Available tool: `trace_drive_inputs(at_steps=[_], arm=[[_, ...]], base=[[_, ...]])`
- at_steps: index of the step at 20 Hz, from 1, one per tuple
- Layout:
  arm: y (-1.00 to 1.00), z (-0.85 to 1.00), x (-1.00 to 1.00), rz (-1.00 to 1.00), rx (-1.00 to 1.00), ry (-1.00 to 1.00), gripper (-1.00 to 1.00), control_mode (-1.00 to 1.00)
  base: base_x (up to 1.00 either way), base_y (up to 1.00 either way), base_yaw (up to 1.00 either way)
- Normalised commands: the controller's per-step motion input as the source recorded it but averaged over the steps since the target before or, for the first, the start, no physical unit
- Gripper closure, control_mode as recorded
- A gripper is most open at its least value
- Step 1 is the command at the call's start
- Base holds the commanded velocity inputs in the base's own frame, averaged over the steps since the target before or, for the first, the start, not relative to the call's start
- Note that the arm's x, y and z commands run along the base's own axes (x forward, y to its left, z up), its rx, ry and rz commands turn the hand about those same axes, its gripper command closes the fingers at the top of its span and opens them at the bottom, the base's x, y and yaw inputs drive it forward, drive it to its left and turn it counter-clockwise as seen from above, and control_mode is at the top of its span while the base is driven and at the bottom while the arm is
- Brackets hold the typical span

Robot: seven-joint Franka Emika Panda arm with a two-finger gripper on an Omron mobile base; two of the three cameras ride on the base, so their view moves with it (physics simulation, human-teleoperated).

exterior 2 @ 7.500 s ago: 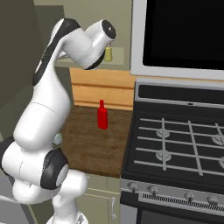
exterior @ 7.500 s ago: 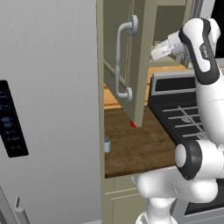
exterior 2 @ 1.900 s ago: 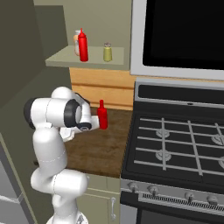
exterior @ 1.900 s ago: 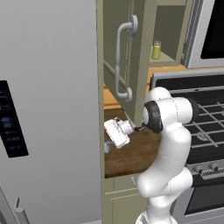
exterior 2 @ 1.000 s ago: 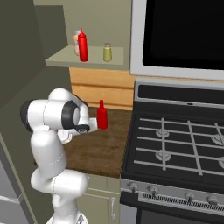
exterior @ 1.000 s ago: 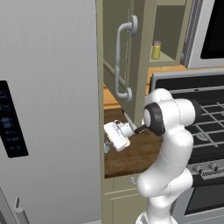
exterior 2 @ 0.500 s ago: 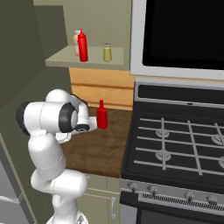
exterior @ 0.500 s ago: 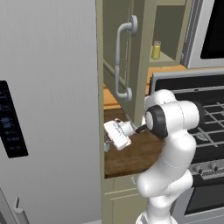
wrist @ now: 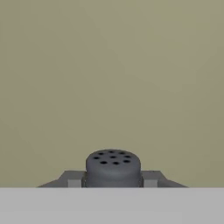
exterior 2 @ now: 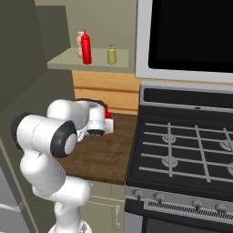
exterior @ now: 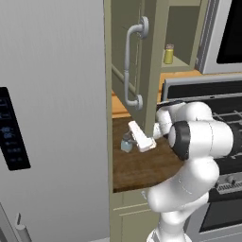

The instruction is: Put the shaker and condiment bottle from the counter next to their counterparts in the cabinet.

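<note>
Counter (exterior: 137, 168) by the stove: I have the gripper (exterior: 126, 140) clamped on the shaker (exterior: 126, 144), low at the counter's left edge. Condiment bottle (exterior 2: 107, 111) stands behind my wrist. Cabinet (exterior 2: 86, 59) open, yellow-green jar (exterior 2: 111, 54) waiting. Neither item is shelved yet.

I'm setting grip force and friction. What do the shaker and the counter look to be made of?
Shaker: pale, translucent body, probably glass or clear plastic; its matte dark grey cap, with sprinkle holes, looks like plastic. Counter: dark brown with visible grain, apparently wood or wood-look laminate.
</note>
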Motion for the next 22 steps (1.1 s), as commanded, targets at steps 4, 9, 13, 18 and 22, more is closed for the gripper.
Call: trace_drive_inputs(at_steps=[4, 9, 13, 18, 22], arm=[[-0.72, 0.55, -0.04, -0.3, 0.12, 0.0, 1.0, -1.0], [-0.68, 0.57, -0.1, -0.33, 0.12, 0.02, 1.0, -1.0], [-0.62, 0.64, -0.1, -0.34, 0.1, 0.04, 1.0, -1.0], [-0.57, 0.67, -0.05, -0.37, 0.1, 0.06, 1.0, -1.0], [-0.51, 0.68, 0.0, -0.39, 0.06, 0.1, 1.0, -1.0]], base=[[0.0, 0.0, 0.0], [0.0, 0.0, 0.0], [0.0, 0.0, 0.0], [0.0, 0.0, 0.0], [0.0, 0.0, 0.0]])
